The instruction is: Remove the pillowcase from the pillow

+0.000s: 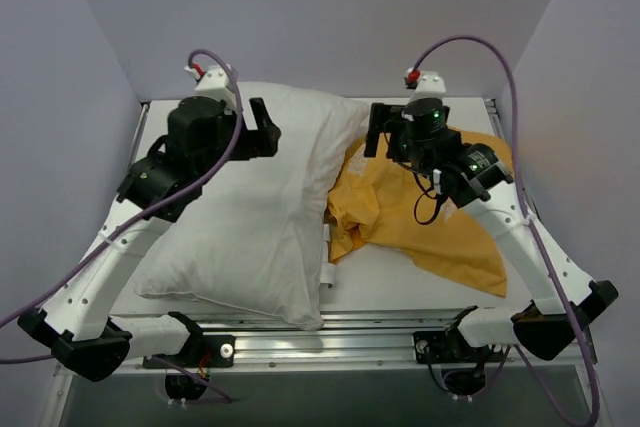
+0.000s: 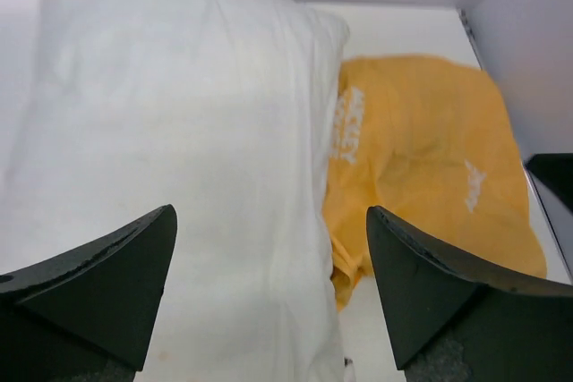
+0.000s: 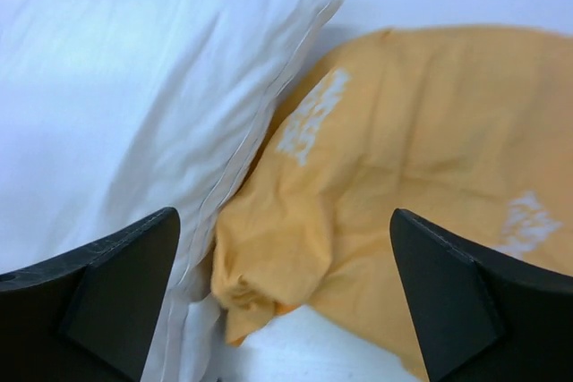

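Beside the pillow (image 1: 250,217) lies the pillowcase (image 1: 400,222) — limp, light, probably best pinched at a bunched fold — left gripper (image 2: 270,210) and right gripper (image 3: 285,213) spread, empty.

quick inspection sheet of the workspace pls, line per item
surface: white table, bare parts showing around the two fabrics
job's things: white pillow lies bare on the left; orange pillowcase is off it, crumpled on the right against the pillow's edge, white lettering up
clutter: nothing seen
grippers: left gripper open and empty over the pillow; right gripper open and empty over where pillow and pillowcase meet
cables: purple cables loop above both wrists and run down the arms, clear of the fabric
surroundings: plain pale walls on three sides, metal rail along the near edge
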Tool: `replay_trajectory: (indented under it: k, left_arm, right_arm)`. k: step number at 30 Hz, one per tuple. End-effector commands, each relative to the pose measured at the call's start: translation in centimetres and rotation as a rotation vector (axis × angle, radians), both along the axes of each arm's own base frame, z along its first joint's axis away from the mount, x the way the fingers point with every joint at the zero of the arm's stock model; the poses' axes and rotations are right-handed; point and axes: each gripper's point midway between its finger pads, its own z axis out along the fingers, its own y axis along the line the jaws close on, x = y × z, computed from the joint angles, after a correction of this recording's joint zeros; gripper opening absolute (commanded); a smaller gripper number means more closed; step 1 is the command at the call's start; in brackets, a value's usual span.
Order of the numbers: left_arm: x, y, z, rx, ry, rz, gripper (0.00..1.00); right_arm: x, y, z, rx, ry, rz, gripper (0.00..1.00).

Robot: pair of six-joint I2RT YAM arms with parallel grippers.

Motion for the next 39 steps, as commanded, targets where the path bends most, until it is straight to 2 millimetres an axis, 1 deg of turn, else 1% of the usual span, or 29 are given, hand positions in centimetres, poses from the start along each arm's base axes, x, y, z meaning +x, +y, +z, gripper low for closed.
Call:
replay_trajectory:
  k: [1, 2, 3, 4, 5, 6, 7, 8, 9, 10, 12, 13, 14, 16, 17, 19, 21, 23, 27, 28, 32, 36, 39]
  left_arm:
    - [-0.6, 5.9, 6.0, 0.074, -0.138, 0.138, 0.94]
    - [-1.1, 7.1, 7.3, 0.080, -0.166, 0.166, 0.94]
    - [-1.4, 8.8, 9.4, 0.078, -0.215, 0.228, 0.94]
    - [-1.7, 9.8, 10.4, 0.096, -0.246, 0.254, 0.94]
    - [-2.5, 11.0, 11.9, 0.090, -0.288, 0.281, 0.94]
    - [-3.1, 12.3, 13.4, 0.107, -0.332, 0.313, 0.94]
    - [-3.7, 13.0, 14.3, 0.113, -0.356, 0.327, 0.94]
    - [-4.5, 13.9, 15.4, 0.111, -0.386, 0.348, 0.94]
    - [-5.1, 14.7, 16.1, 0.116, -0.407, 0.368, 0.94]
    - [-5.8, 15.9, 17.0, 0.135, -0.432, 0.406, 0.94]
    - [-7.5, 17.8, 18.4, 0.133, -0.479, 0.455, 0.94]
    - [-8.0, 18.9, 18.6, 0.163, -0.491, 0.490, 0.94]
    - [-9.0, 19.9, 19.3, 0.151, -0.519, 0.515, 0.94]
    - [-10.1, 21.1, 19.7, 0.168, -0.541, 0.544, 0.94]
    - [-11.0, 22.1, 19.9, 0.166, -0.551, 0.572, 0.94]
    - [-11.7, 22.9, 19.9, 0.189, -0.563, 0.589, 0.94]
    - [-12.6, 23.9, 19.7, 0.197, -0.564, 0.623, 0.94]
    - [-13.1, 24.5, 19.4, 0.204, -0.563, 0.640, 0.94]
    - [-13.4, 25.0, 18.6, 0.223, -0.544, 0.649, 0.94]
    - [-13.5, 25.1, 18.5, 0.235, -0.541, 0.655, 0.94]
    - [-14.0, 25.8, 18.3, 0.249, -0.539, 0.678, 0.94]
    - [-13.8, 25.7, 18.1, 0.247, -0.541, 0.681, 0.94]
    - [-13.5, 25.3, 17.8, 0.237, -0.536, 0.665, 0.94]
  right_arm:
    - [-1.1, -8.7, 6.9, -0.160, -0.153, -0.273, 0.99]
    - [-1.7, -10.0, 8.9, -0.156, -0.196, -0.320, 1.00]
    - [-2.4, -12.2, 11.6, -0.162, -0.259, -0.408, 1.00]
    - [-3.1, -13.4, 13.0, -0.157, -0.294, -0.453, 1.00]
    - [-4.4, -14.9, 14.8, -0.135, -0.341, -0.501, 1.00]
    - [-5.5, -16.9, 16.5, -0.129, -0.386, -0.587, 1.00]
    - [-6.5, -17.9, 17.6, -0.115, -0.414, -0.623, 1.00]
    - [-8.1, -19.2, 18.9, -0.086, -0.453, -0.653, 1.00]
    - [-8.9, -20.1, 20.0, -0.064, -0.489, -0.674, 1.00]
    - [-10.7, -21.4, 21.1, -0.058, -0.526, -0.683, 1.00]
    - [-12.1, -22.4, 22.2, -0.032, -0.575, -0.691, 1.00]
    - [-13.4, -23.4, 22.4, -0.018, -0.597, -0.701, 1.00]
    - [-14.0, -23.9, 22.5, -0.025, -0.606, -0.710, 1.00]
    - [-14.9, -24.7, 22.4, -0.025, -0.616, -0.727, 1.00]
    - [-15.6, -25.2, 22.4, -0.024, -0.623, -0.732, 1.00]
    - [-16.4, -25.8, 22.3, -0.024, -0.627, -0.739, 1.00]
    - [-16.5, -25.9, 21.9, -0.042, -0.623, -0.734, 1.00]
    - [-16.7, -25.9, 21.5, -0.044, -0.624, -0.723, 1.00]
    - [-16.8, -25.7, 21.3, -0.045, -0.642, -0.690, 1.00]
    - [-17.2, -25.9, 21.3, -0.040, -0.652, -0.687, 1.00]
    - [-17.5, -25.9, 21.4, -0.034, -0.666, -0.675, 1.00]
    - [-17.2, -25.5, 21.3, -0.038, -0.666, -0.655, 1.00]
    - [-16.7, -25.0, 21.1, -0.041, -0.659, -0.631, 1.00]
